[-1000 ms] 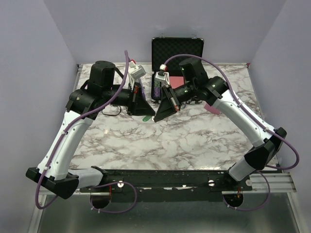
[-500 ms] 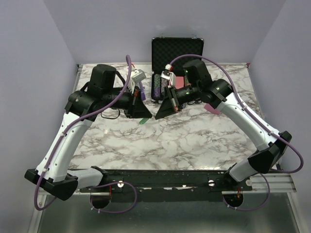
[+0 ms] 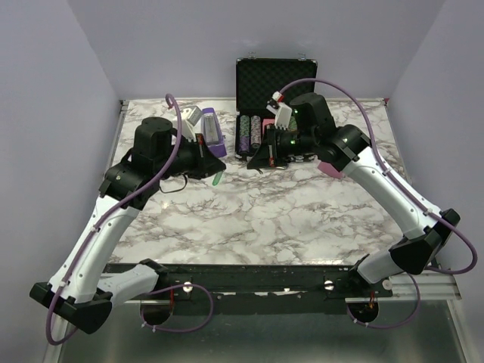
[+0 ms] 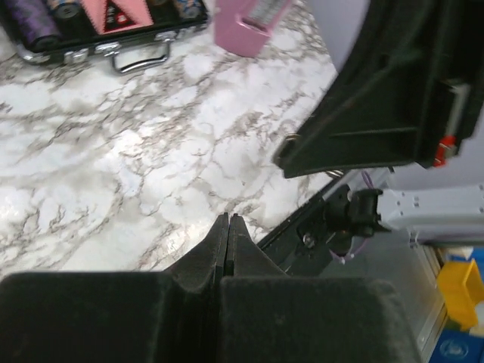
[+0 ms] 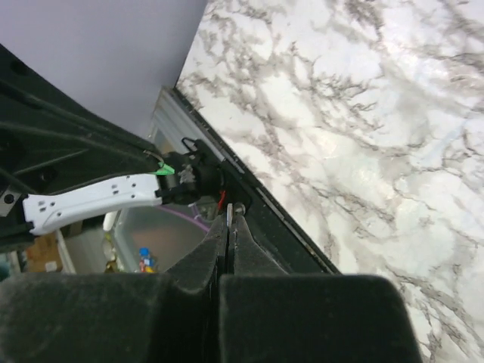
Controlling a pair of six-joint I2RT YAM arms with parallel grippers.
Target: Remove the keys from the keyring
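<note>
My left gripper (image 3: 218, 167) is shut, and the small green tag of the keyring (image 3: 217, 179) hangs just below its tips, above the marble table. In the left wrist view the fingers (image 4: 228, 219) are pressed together and the tag is hidden. My right gripper (image 3: 252, 162) is shut a short way to the right of the left one. In the right wrist view a thin silver key (image 5: 231, 211) shows edge-on between its fingertips (image 5: 230, 216). The two grippers are apart, with a gap between them.
An open black poker-chip case (image 3: 274, 79) with rows of chips stands at the back centre. A purple metronome-shaped object (image 3: 210, 125) lies behind the left gripper. A pink object (image 3: 330, 168) lies under the right arm. The case handle (image 4: 140, 59) shows in the left wrist view.
The grippers were nearly touching; they have drawn apart. The left one moved left and back with the green tag, the right one moved back and right.
</note>
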